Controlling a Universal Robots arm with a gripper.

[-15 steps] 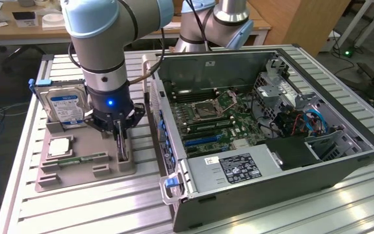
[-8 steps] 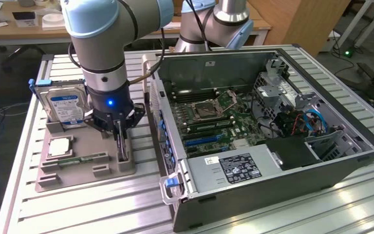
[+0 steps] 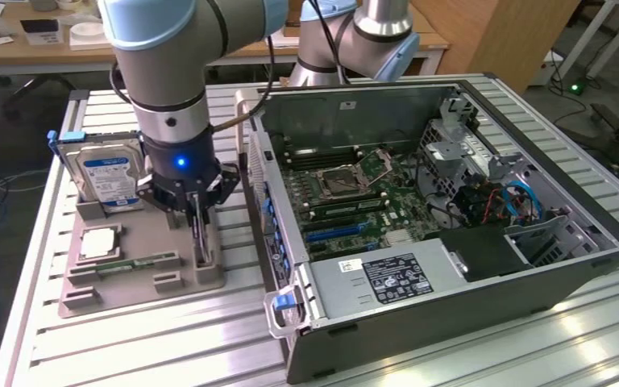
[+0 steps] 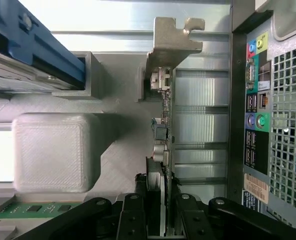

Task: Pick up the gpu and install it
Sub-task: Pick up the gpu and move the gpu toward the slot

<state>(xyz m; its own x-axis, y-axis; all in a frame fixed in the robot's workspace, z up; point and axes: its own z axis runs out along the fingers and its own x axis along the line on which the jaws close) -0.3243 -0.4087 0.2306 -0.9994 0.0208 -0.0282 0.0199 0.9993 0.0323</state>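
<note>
The gpu (image 3: 201, 242) stands on edge in a slot at the near corner of the grey parts tray (image 3: 126, 292), on the side nearest the computer case. My gripper (image 3: 199, 222) comes straight down onto its upper edge. In the wrist view the gpu (image 4: 164, 135) appears edge-on, its pale metal bracket (image 4: 171, 37) at the far end. The black fingers (image 4: 133, 216) press against both faces of the card, so the gripper (image 4: 159, 216) is shut on it. I cannot tell whether the card has risen out of its slot.
The tray also holds a silver hard drive (image 3: 110, 177) with a blue label, a processor chip (image 3: 100, 242) and a green memory stick (image 3: 138, 264). The open computer case (image 3: 428, 210) lies close beside the tray, its rear port panel (image 4: 260, 125) next to the card. A second arm's base (image 3: 363, 32) stands behind the case.
</note>
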